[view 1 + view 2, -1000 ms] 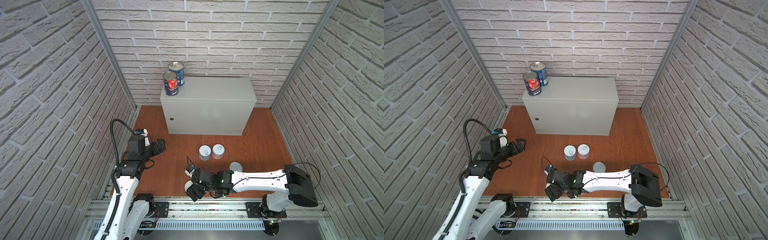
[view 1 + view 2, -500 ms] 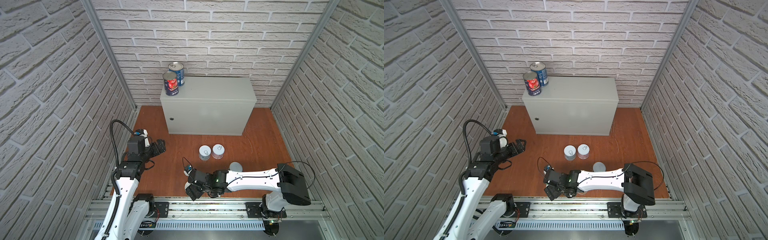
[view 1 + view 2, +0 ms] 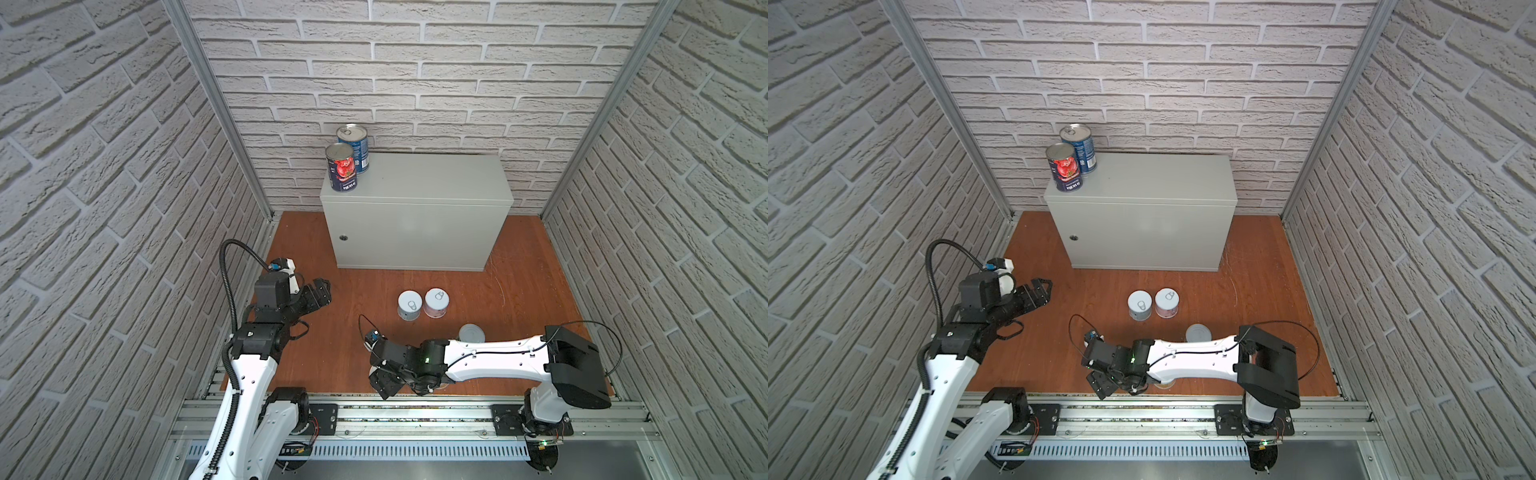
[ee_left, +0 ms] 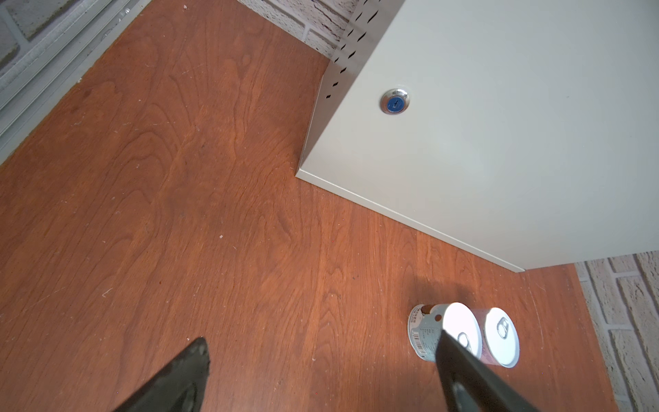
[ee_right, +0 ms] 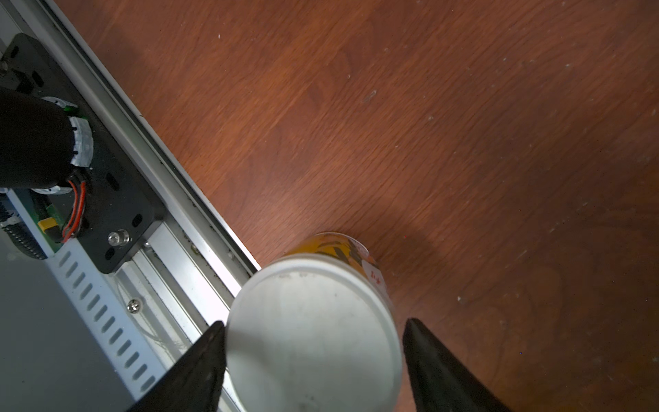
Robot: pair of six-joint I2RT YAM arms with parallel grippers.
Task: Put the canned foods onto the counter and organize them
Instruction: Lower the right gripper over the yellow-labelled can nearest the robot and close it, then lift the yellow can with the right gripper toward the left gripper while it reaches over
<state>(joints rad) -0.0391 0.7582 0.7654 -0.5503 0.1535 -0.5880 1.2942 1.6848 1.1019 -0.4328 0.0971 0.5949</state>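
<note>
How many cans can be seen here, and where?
6. Tomato can and blue can on the counter; pale-blue can, pink can and a grey-lidded can on the floor; yellow can between the fingers of the right gripper. Another may hide beneath that arm.

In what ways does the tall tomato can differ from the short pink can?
The tall dark metal-topped can with red tomatoes is taller than the short pink white-lidded can. The tomato can's top is bare metal, the pink can's white. The tomato can stands on the light-grey metal cabinet, the pink can on the reddish-brown wooden floor. Both are cylinders standing upright.
</note>
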